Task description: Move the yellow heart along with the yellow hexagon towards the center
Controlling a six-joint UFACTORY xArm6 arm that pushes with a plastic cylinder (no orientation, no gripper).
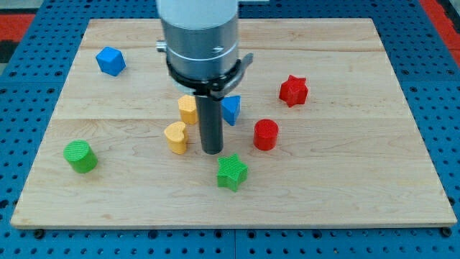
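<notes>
The yellow heart [175,137] lies near the board's middle, a little left of centre. The yellow hexagon [187,108] sits just above it, close to it. My tip [212,151] rests on the board just right of the yellow heart, a small gap apart, and below the yellow hexagon. The rod rises from there into the large grey arm body at the view's top.
A blue triangular block [231,109] peeks out right of the rod. A red cylinder [265,134], a red star [293,91], a green star [232,173], a green cylinder [80,156] and a blue cube [111,61] lie on the wooden board [359,187].
</notes>
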